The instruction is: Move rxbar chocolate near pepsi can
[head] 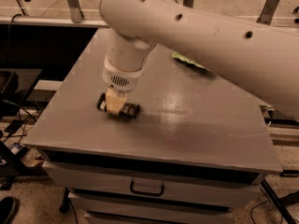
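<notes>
The rxbar chocolate point(126, 109) is a small flat black bar near the front left of the grey table point(187, 125). My gripper point(113, 104) comes down on it from above, and its pale fingers point(112, 100) are shut on the bar's left half. The bar sits at or just above the table top. The pepsi can is not visible. My large white arm point(210, 36) covers the back middle and right of the table.
A green chip bag point(189, 60) shows partly under the arm at the back of the table. The table has drawers with a handle point(146, 189) below its front edge. Cables and a chair base lie on the floor at the left.
</notes>
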`<state>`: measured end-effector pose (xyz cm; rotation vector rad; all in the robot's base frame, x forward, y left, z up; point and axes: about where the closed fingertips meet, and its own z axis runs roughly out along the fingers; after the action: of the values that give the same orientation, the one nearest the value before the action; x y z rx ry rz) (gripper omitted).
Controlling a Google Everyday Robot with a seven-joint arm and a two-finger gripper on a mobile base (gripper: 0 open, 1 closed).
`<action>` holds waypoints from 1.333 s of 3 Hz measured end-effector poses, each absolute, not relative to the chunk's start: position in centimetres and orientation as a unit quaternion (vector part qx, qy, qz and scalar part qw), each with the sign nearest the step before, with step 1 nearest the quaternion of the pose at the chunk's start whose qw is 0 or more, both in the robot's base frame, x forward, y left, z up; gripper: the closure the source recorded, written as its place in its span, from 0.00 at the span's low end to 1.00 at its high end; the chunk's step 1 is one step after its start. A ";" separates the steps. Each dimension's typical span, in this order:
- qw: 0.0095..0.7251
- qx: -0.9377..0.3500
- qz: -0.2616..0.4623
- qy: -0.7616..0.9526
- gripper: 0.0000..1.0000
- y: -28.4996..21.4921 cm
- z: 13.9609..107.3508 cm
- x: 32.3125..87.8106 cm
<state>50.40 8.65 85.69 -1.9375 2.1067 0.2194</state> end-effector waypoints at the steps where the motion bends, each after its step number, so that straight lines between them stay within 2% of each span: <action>1: 0.151 -0.688 0.096 0.704 1.00 8.1 88.8 51.6; 3: 0.153 -0.687 0.083 0.706 1.00 7.8 89.1 53.3; 4: 0.161 -0.686 0.062 0.707 1.00 6.8 89.3 59.6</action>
<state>59.61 6.80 89.29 -1.9594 2.0173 0.1782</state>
